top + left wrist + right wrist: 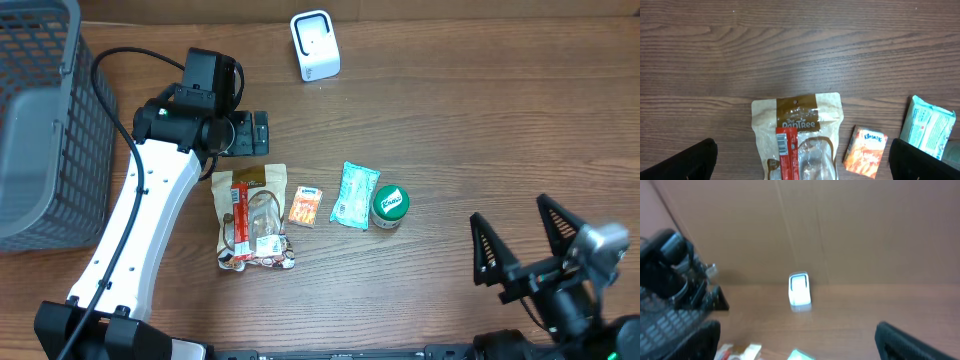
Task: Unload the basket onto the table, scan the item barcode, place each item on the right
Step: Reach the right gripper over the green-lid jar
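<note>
The left arm idles over the table [480, 100] while the right arm moves. The left gripper [258, 133] has its jaws spread wide and holds nothing; it hovers just beyond the top edge of the PopTree pouch [252, 222], not touching it. The right gripper [512, 225] is also spread wide and empty, near the table's front right corner, well apart from all goods. Four items lie in a row mid-table: the pouch at the left, then a small orange Kleenex pack [306, 206], a teal wipes packet [354, 195], and a green-lidded tin [389, 206] touching the packet. The white barcode scanner [315, 45] stands upright near the far edge, and a grey basket [40, 120] is at the left edge. Which item is wanted I cannot tell; going by the left arm's position, probably the pouch. It lies flat, face up, with a red strip [786, 152] along it that carries what looks like a barcode; whether that strip is loose or stuck on I cannot tell. The pouch is likely light, soft and crinkly, and may sag or slide when lifted. I would pinch it at the sealed top edge, where the film is flat and stiffest, keeping the fingers off the code.
</note>
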Controlling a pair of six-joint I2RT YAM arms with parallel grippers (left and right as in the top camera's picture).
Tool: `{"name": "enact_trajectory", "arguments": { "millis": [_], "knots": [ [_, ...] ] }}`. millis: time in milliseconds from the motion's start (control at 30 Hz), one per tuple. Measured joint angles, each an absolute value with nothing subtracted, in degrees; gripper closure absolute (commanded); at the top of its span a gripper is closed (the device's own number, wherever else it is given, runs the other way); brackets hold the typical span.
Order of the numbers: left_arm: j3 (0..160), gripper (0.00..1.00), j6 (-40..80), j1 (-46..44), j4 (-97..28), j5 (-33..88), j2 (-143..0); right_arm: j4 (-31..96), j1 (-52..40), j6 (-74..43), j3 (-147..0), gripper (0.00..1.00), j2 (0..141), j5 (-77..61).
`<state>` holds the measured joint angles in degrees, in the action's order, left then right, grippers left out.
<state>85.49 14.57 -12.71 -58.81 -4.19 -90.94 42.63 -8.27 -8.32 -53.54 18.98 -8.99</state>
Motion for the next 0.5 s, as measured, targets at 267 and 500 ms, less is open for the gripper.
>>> {"name": "enact_trajectory", "arguments": {
  "millis": [267,500],
  "knots": [
    [85.49,0.0,14.57,-12.71,-58.81,-4.36,-90.94,71.16,-8.25,-8.4,-82.0,0.0,48.14,-9.06],
    [85.49,0.0,14.57,-12.71,-58.78,-4.36,-90.94,74.96,-8.23,-9.43,-85.91,0.24,68.2,-17.52]
  ]
}}
